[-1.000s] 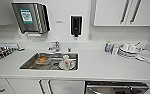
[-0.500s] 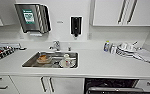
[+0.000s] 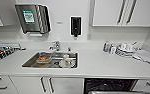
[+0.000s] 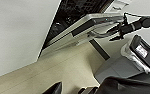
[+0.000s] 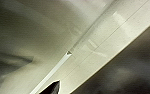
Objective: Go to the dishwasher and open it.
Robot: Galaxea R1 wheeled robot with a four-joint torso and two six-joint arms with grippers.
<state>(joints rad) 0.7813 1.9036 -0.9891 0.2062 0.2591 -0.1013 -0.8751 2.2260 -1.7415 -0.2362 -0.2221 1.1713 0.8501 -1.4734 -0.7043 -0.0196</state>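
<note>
Dishwasher (image 3: 110,86) sits under the white counter (image 3: 96,67), to the right of the sink (image 3: 28,63), at the bottom edge of head view. Dark racked interior exposed; top edge of its steel door (image 3: 108,92) is tipped outward at the very bottom of the frame.

Left wrist view: dishwasher door (image 4: 78,30) partly open, tilted out from the cabinet front, dark interior (image 4: 73,12) visible above it. Right pincer (image 4: 117,31) is at the door's upper edge by the handle, on a dark arm (image 4: 143,22). Looks like it's touching or hooked there, but can't tell if its fingers are spread or closed on the handle.

Left pincer: only dark tips (image 4: 54,88) at the frame edge over the light floor (image 4: 53,72), well apart from the door. Opening state not readable.

Sink holds dishes (image 3: 66,62). Towel dispenser (image 3: 32,18) and black soap dispenser (image 3: 76,25) on the wall, stacked plates (image 3: 124,50) on the counter to the right.
</note>
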